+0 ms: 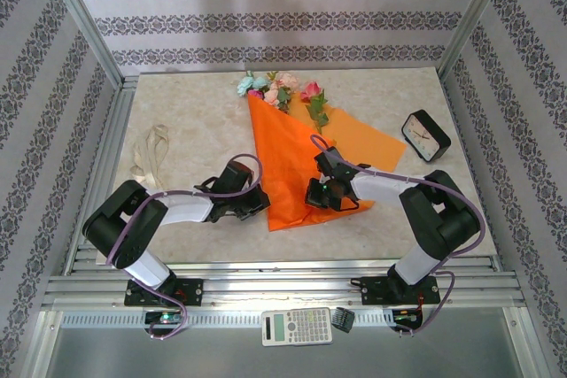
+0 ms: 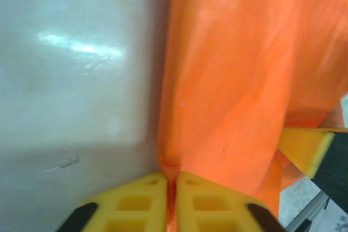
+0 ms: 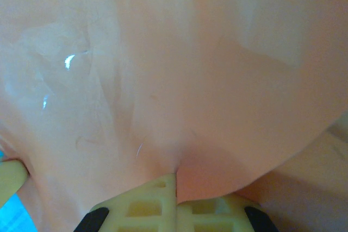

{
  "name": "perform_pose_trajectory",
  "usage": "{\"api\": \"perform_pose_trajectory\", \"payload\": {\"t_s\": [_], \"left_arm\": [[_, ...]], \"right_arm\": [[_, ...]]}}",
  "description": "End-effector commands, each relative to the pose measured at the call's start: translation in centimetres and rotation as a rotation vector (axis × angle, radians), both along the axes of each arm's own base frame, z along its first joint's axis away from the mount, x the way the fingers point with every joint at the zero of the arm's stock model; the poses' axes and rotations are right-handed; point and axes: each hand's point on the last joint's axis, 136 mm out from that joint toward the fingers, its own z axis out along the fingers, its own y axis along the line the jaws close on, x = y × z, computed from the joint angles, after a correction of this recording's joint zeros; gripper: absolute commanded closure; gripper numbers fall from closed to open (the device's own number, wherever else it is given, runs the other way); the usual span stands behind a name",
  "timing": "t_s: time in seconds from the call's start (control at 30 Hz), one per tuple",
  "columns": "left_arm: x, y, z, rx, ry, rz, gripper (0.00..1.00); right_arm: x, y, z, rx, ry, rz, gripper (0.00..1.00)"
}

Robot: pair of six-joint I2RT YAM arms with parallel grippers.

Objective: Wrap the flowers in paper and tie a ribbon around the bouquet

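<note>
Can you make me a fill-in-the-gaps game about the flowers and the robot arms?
1. The paper holding the flowers is coloured ____.
2. The left gripper and the right gripper are both shut on the ____.
3. The ribbon lies to the ____ of the paper.
4. The clock stands to the ____ of the paper.

Missing words: orange; paper; left; right.

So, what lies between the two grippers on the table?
In the top view, the lower part of the orange paper lies between the left gripper and the right gripper. Each wrist view shows closed fingers pinching it.
</note>
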Motion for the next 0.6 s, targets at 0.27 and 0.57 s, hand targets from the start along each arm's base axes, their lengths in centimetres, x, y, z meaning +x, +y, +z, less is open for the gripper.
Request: {"api": "perform_pose_trajectory", "payload": {"t_s": [0.27,0.57], "left_arm": [[3.4,0.5,3.3,-0.117,-0.138,0.072,0.73],[6.4,-0.1,3.2,-0.158,-0.146,0.067,0.5]], "right_arm": [[-1.0,-3.0,-3.4,-0.088,0.053,-0.002,1.0],[-0.6,-2.2,-3.5,-0.028,0.067,0.026,1.0]]}}
